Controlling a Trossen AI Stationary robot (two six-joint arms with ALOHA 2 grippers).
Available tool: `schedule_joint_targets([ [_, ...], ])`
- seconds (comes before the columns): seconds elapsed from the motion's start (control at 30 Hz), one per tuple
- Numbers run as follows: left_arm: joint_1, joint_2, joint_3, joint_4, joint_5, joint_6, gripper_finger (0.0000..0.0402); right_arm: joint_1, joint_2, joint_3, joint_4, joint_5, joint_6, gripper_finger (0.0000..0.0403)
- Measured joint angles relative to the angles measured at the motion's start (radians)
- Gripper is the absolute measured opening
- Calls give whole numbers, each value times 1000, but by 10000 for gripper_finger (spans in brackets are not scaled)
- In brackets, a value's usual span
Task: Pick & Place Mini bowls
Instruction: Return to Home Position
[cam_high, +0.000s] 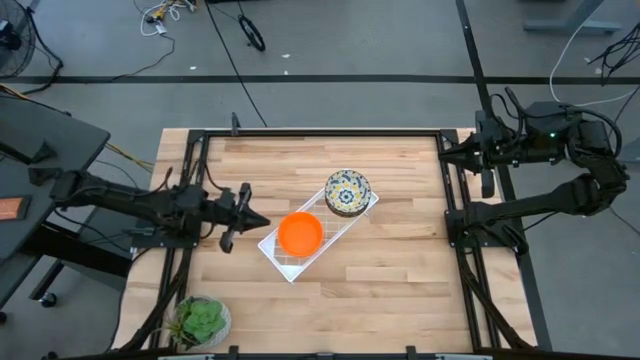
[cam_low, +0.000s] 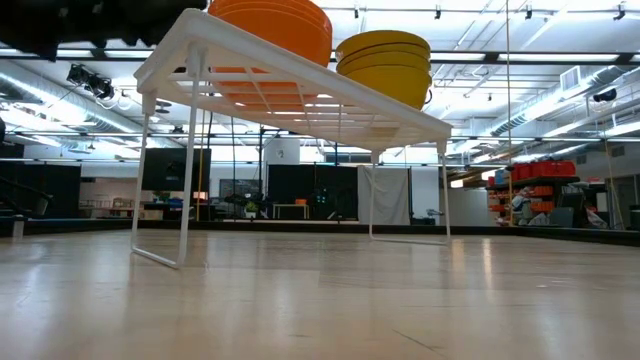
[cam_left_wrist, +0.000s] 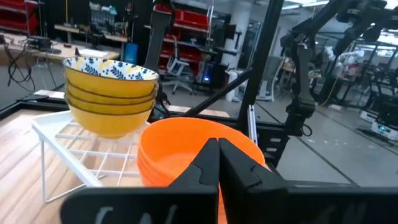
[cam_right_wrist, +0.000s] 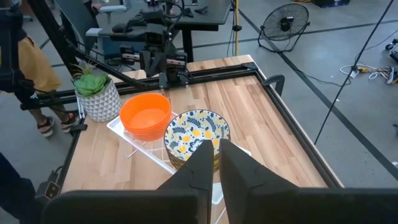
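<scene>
A white wire rack (cam_high: 290, 268) stands mid-table on its legs. Two stacks of mini bowls sit on its top. One stack is plain orange (cam_high: 300, 233). The other is white with a blue-and-yellow pattern inside (cam_high: 347, 191) and has yellow outer walls (cam_left_wrist: 112, 93). My left gripper (cam_high: 262, 219) is shut and level, just left of the orange stack (cam_left_wrist: 180, 155), apart from it. My right gripper (cam_high: 455, 152) is shut with nothing in it, held high at the table's right edge and pointing toward the patterned stack (cam_right_wrist: 196, 134).
A potted green plant (cam_high: 200, 320) stands at the table's near left corner. Black frame rails (cam_high: 320, 132) run along the table's far, left and right edges. Bare wood lies around the rack, widest toward the near right.
</scene>
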Motion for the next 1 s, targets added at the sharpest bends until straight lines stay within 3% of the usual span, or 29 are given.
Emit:
schedule_joint_targets([
  [0.53, 26, -272, -240, 47, -2, 9, 1, 0, 0, 0, 0, 0, 0, 32],
  [0.77, 79, -361, -299, 36, 63, 16, 1, 0, 0, 0, 0, 0, 0, 32],
  [1.0, 116, -445, -304, -93, 96, 59, 1, 0, 0, 0, 0, 0, 0, 32],
])
